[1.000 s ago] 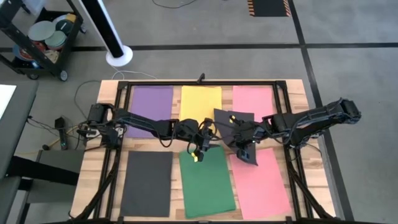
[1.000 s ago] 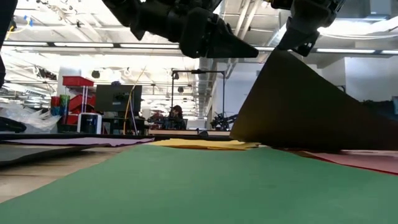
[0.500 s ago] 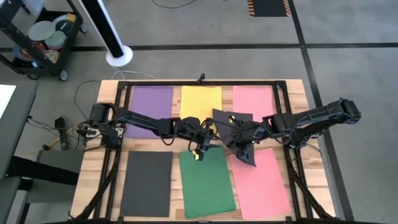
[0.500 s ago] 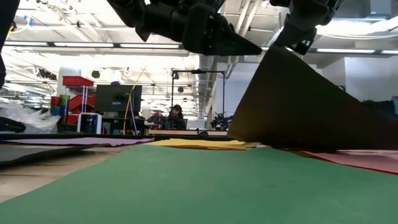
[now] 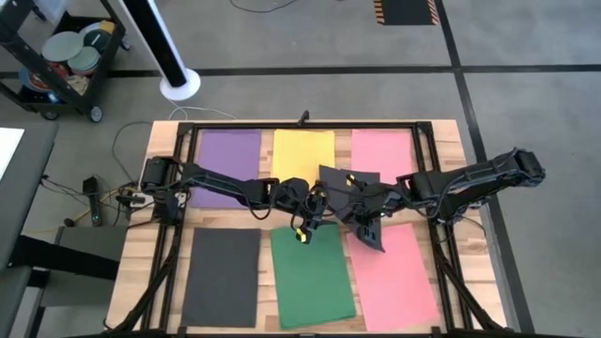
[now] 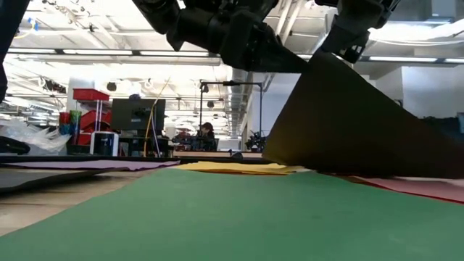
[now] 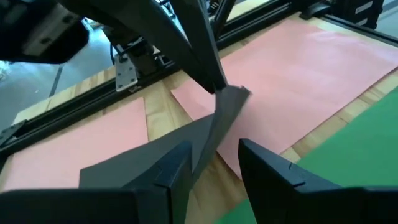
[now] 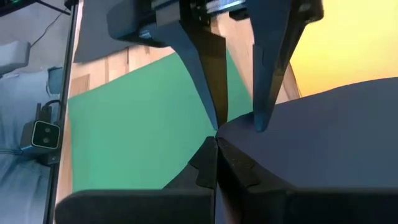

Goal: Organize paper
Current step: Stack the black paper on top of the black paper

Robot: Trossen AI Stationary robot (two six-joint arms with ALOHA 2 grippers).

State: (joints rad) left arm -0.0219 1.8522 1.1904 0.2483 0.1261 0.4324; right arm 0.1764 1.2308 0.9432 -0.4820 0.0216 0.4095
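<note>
Across the table (image 5: 449,131) we've got purple (image 5: 228,166), yellow (image 5: 302,152) and pink (image 5: 383,150) sheets along the far row, with black (image 5: 222,277), green (image 5: 311,280) and another pink one (image 5: 392,280) in the near row. No readable writing anywhere. Mid-table, our right gripper (image 5: 349,202) is pinched on a corner of a lifted black sheet (image 6: 348,123), which slopes down to the near pink one. Our left gripper (image 5: 317,200) sits right beside that corner, fingers (image 7: 264,167) spread, the sheet's edge between them, unclamped.
</note>
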